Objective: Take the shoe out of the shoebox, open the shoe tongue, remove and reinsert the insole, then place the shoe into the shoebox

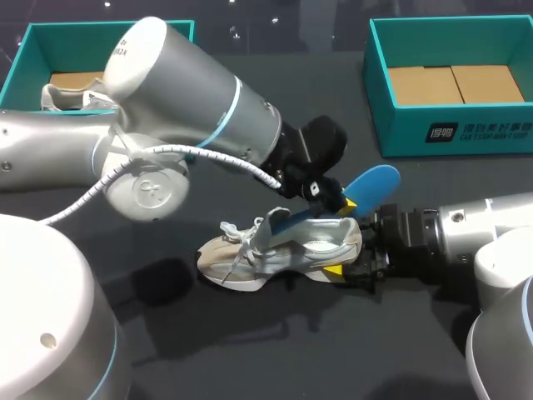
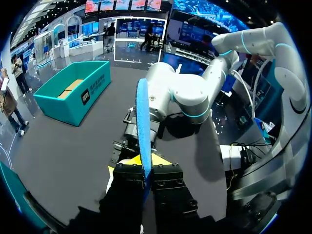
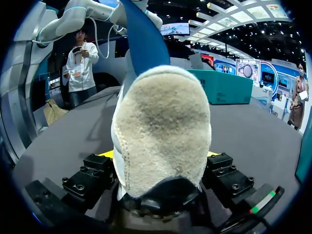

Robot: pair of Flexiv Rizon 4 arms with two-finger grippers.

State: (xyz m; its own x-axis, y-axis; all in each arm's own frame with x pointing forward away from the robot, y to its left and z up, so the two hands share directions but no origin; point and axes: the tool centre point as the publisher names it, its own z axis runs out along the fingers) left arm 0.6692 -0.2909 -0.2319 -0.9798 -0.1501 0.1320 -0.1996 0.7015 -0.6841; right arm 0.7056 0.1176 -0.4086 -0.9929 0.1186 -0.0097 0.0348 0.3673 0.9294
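On the table (image 1: pixel 250 350), the shoe (image 1: pixel 283 250) lay with toe to 9 o'clock and heel to 3 o'clock. The right gripper (image 1: pixel 354 265) clamped the heel from both sides. The left gripper (image 1: pixel 337 198) pinched the blue insole (image 1: pixel 366 183), whose low end sat in the shoe's opening and high end pointed to 2 o'clock. The shoebox (image 1: pixel 376 75) stood at the shoe's 1 o'clock, well apart.

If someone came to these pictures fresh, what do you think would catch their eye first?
The blue insole stands out first, sticking up out of the shoe at mid-table and pinched in the left gripper. The right gripper clamps the shoe's heel from the other side. A teal box sits at the table's far right.
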